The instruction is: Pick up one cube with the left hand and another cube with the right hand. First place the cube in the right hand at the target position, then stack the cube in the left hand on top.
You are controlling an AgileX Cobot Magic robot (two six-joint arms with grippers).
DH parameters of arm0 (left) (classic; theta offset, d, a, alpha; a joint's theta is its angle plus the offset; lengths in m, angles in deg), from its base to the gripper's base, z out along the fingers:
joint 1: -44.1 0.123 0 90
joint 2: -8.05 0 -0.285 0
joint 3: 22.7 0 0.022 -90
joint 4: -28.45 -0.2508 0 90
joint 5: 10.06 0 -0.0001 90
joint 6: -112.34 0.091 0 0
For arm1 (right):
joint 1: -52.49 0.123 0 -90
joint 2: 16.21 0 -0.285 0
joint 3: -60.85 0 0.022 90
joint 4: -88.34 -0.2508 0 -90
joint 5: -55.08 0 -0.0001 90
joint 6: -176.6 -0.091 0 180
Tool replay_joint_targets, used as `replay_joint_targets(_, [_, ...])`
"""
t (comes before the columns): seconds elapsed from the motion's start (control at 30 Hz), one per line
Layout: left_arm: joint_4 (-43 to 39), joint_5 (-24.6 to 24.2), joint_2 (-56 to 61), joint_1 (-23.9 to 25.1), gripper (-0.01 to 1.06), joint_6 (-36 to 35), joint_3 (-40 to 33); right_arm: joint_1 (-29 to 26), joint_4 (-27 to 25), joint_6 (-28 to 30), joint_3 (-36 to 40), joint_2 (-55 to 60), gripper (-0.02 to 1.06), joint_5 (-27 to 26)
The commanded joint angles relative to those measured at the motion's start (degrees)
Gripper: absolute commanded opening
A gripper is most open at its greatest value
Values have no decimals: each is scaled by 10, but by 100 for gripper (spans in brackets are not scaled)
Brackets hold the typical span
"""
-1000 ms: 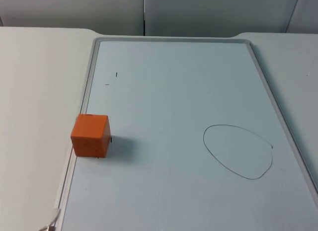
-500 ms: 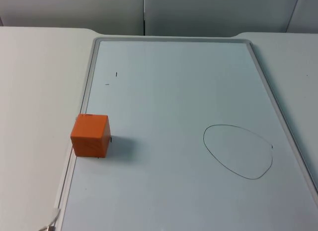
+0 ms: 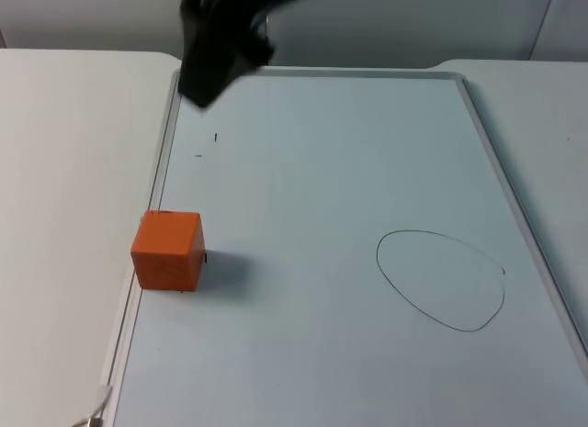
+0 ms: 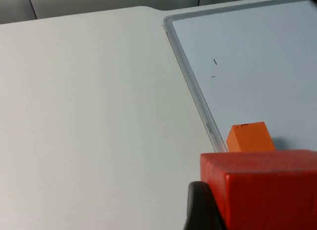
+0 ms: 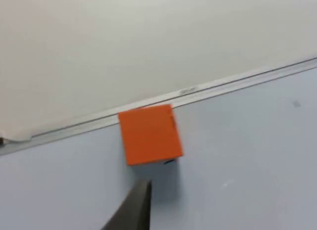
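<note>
An orange cube with matt, plain faces [image 3: 166, 251] is seen on a pale blue whiteboard with a grey frame [image 3: 322, 170], which lies flat on the white counter [image 3: 64, 170]. The cube rests flat on one face at the board's left edge, against the frame strip; whether it overlaps the strip cannot be told. Being a cube, it has no long axis; its sides run nearly parallel to the frame, turned only slightly. Two short dark pen marks [image 3: 215, 139] are drawn on the board beyond it, and a thin hand-drawn oval outline [image 3: 441, 280] is drawn well apart to the right, with nothing inside it. A second, red cube [image 4: 267, 185] is held off the counter in the left gripper [image 4: 257, 210], whose jaws are closed against its sides; in the left wrist view the orange cube [image 4: 250, 137] is seen just past it, with the board's far corner and the grey partition wall [image 3: 413, 23] beyond. The right gripper [image 5: 133, 210] hangs over the board close to the orange cube [image 5: 150, 133], on the side away from the frame; whether its jaws are wide or narrow cannot be told. In the top view a blurred black arm section [image 3: 220, 50] is seen over the board's far left corner.
</note>
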Motion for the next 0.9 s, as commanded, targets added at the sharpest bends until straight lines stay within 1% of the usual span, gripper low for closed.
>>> replay_joint_targets(0.0, [4,12,3,-4,0,-5,-3,13,6,10,-7,42,94,1])
replay_joint_targets(0.2, [4,11,-8,-4,0,-5,-3,27,8,13,-7,115,94,-21])
replay_joint_targets(0.33, [4,11,-16,-4,0,-5,-3,33,4,20,-7,143,94,-40])
replay_joint_targets(0.37, [4,11,-19,-4,0,-5,-3,33,-1,31,-8,147,94,-43])
replay_joint_targets(0.57, [4,11,-21,-4,0,-5,-3,43,-7,46,-20,166,94,-53])
replay_joint_targets(0.7, [4,11,-23,-4,0,-5,-3,44,-43,73,-26,184,94,-54])
replay_joint_targets(0.87, [4,11,-23,-4,0,-5,-3,44,-45,73,-26,191,94,-62])
